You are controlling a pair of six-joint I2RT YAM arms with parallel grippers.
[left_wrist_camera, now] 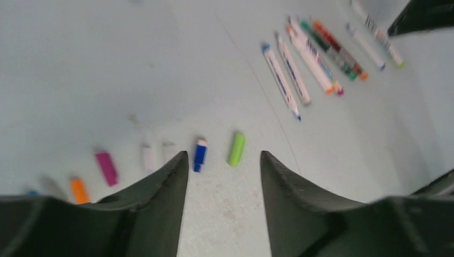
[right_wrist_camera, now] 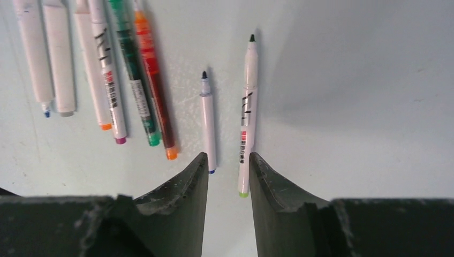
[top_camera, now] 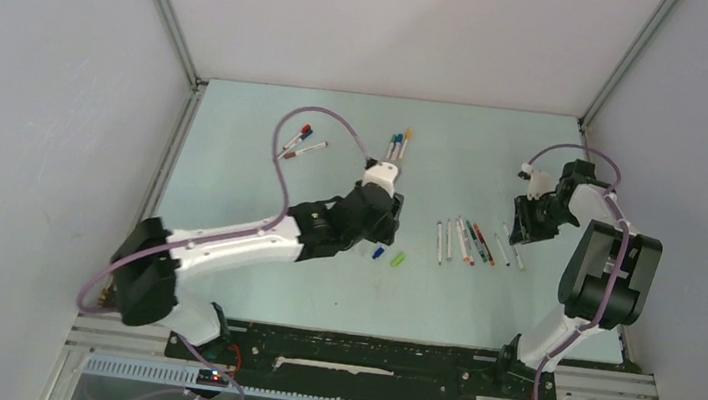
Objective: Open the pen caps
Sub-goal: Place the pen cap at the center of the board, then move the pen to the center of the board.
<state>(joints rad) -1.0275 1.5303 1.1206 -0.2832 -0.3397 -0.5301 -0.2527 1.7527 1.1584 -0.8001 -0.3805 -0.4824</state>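
The left end effector [left_wrist_camera: 224, 176] hangs empty, jaws parted, above loose pen caps [left_wrist_camera: 201, 154] on the desk [left_wrist_camera: 96, 69]; pens [left_wrist_camera: 310, 59] lie beyond the caps.

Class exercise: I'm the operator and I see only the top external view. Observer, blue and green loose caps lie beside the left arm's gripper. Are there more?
Observer: Yes. The left wrist view shows a magenta cap and an orange cap in the same row.
Operator: Is that gripper holding anything?
Observer: No. The left gripper is open over bare table.
Operator: The two rightmost pens?
Observer: The shorter pen and the longer pen both show bare dark tips.
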